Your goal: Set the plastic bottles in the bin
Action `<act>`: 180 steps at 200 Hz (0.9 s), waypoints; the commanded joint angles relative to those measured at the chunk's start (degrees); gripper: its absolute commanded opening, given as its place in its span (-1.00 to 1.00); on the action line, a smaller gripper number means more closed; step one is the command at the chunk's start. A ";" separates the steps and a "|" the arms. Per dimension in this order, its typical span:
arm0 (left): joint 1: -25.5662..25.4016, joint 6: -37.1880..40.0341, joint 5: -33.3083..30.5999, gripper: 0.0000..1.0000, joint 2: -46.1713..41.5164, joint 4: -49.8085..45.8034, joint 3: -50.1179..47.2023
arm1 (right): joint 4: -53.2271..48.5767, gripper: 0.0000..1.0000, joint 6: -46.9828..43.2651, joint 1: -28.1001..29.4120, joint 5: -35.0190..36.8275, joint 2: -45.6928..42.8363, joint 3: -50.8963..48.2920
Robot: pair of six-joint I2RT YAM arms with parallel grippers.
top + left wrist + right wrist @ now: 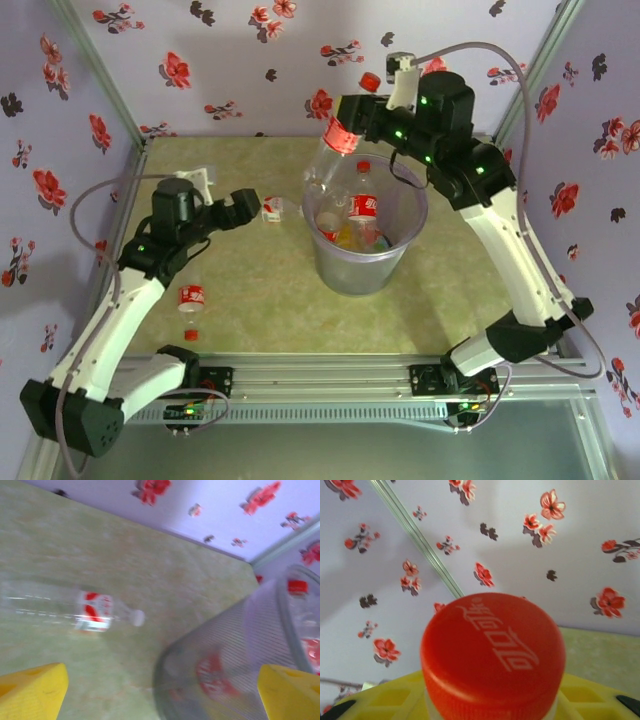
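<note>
At the near left of the surface, a small bottle of clear plastic with a red label lay on its side beside the left arm. A red cap sat just on its near side; whether it was on that bottle could not be told.

Farther in, the left jaws hung well above the surface, wide open and holding nothing. In the left wrist view the 2 yellow fingertips sat at the bottom corners, well apart. Just beyond them a white-capped bottle, clear with a red label, lay on its side. Its cap pointed right toward the bin, and it touched neither fingertip.

The bin stood upright near the middle of the surface, just right of that bottle. Inside it were 1 red-capped bottle with a red label and a yellow thing lower down.

Above the bin's far-left rim, the right jaws were closed around the neck of a large bottle. It was held tilted, with its base down at the bin's mouth and its neck up toward the far right. In the right wrist view its large red top rose between the yellow fingers. The right arm reached in from the near right.
</note>
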 commanded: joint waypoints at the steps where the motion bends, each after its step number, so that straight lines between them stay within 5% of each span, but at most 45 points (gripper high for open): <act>1: -4.19 -2.22 5.77 0.82 4.15 5.81 6.23 | -7.43 -0.44 -3.92 -0.50 2.03 -3.26 -2.97; 28: -7.89 -2.68 5.71 0.52 10.55 7.23 10.23 | -7.61 -0.44 -3.86 -0.43 3.35 -7.53 -8.70; 107: -13.08 -4.51 5.06 0.12 21.40 10.90 13.34 | -1.24 -0.45 2.37 -0.04 -2.95 -11.39 -23.49; 180: -14.28 -7.09 2.99 -0.24 22.12 12.76 11.61 | 11.02 -0.50 5.42 3.75 -0.38 -12.14 -37.97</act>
